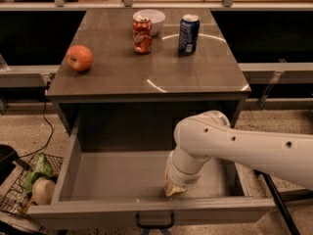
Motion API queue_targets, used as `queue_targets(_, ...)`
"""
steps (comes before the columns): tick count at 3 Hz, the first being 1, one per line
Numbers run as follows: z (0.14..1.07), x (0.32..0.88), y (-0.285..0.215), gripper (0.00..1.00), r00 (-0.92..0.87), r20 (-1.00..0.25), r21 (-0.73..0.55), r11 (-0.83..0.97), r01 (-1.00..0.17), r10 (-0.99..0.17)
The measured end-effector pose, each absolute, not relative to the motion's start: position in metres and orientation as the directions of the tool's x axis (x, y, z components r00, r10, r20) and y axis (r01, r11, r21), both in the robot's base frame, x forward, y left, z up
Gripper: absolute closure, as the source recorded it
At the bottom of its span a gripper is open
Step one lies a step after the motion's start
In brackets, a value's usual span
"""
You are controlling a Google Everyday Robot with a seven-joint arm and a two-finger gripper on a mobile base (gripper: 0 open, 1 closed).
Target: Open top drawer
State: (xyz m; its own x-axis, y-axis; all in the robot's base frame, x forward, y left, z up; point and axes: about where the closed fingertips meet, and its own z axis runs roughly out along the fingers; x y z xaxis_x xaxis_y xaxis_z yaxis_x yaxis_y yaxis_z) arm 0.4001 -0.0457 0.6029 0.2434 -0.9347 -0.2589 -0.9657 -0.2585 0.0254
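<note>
The top drawer point(98, 177) stands pulled far out from under the grey table, its grey box interior in full view. Its small dark loop handle point(154, 223) shows at the centre of the front panel, at the bottom edge of the camera view. My white arm comes in from the right and bends down into the drawer. My gripper point(172, 190) is at the inner side of the front panel, just above the handle. Its fingers are in view below the wrist, at the panel's inner top edge.
On the table top point(146, 72) stand a red apple point(78, 58), a red can point(142, 34), a blue can point(188, 33) and a white bowl point(149, 18). A wire basket point(24, 190) with rubbish sits on the floor at the left.
</note>
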Motion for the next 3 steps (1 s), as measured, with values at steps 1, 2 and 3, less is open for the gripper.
queue_targets(1, 0.6027, 0.3996, -0.0458, 0.32, 0.244, -0.258, 0.026, -0.259, -0.965, -0.935)
queue_targets(2, 0.6025, 0.3990, -0.0459, 0.08, 0.245, -0.257, 0.027, -0.260, -0.965, -0.935)
queue_targets(3, 0.6023, 0.3984, -0.0460, 0.00, 0.245, -0.257, 0.028, -0.261, -0.965, -0.935)
